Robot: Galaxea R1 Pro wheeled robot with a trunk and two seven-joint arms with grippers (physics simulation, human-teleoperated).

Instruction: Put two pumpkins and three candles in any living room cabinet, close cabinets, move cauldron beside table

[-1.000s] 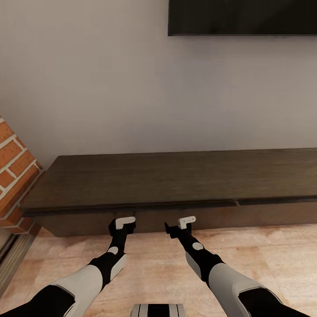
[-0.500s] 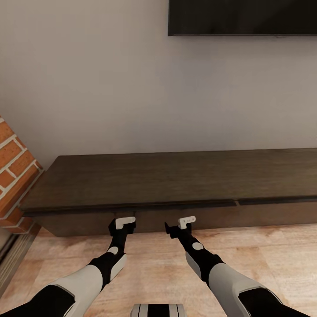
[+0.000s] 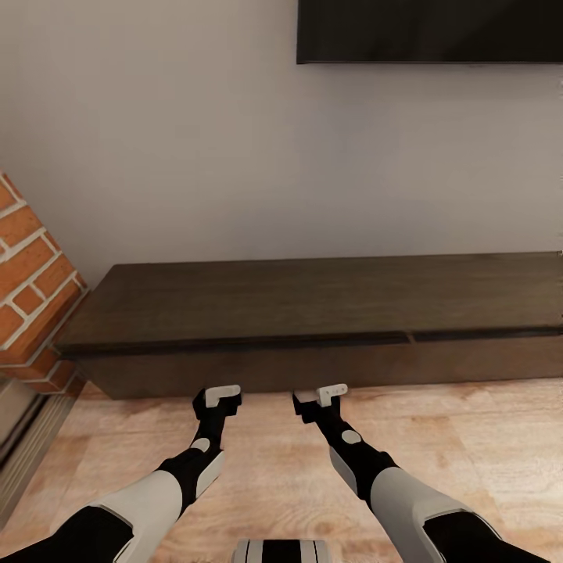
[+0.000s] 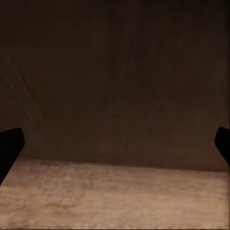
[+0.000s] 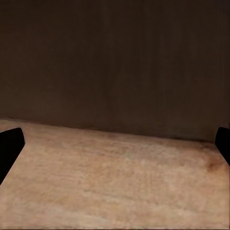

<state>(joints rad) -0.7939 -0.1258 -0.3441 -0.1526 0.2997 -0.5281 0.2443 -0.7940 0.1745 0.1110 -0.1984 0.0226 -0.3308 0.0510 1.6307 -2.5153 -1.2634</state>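
L gripper (image 3: pixel 216 395) and R gripper (image 3: pixel 319 397) both spread wide, empty, low over wood floor (image 3: pixel 281 461), just short of cabinet (image 3: pixel 313 313) front, cabinet doors look shut, brick pillar (image 3: pixel 31 281) at cabinet's left end, dark screen (image 3: pixel 430 31) on wall above cabinet.

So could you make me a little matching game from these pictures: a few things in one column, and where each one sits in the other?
Things:
1. long low dark brown wooden cabinet
2. red brick column
3. black flat screen
4. pale wooden plank floor

Places:
A. high on the grey wall, above the cabinet
B. under the robot's two arms
C. along the foot of the wall, doors facing the grippers
D. at the cabinet's left end

Pairs: 1-C, 2-D, 3-A, 4-B
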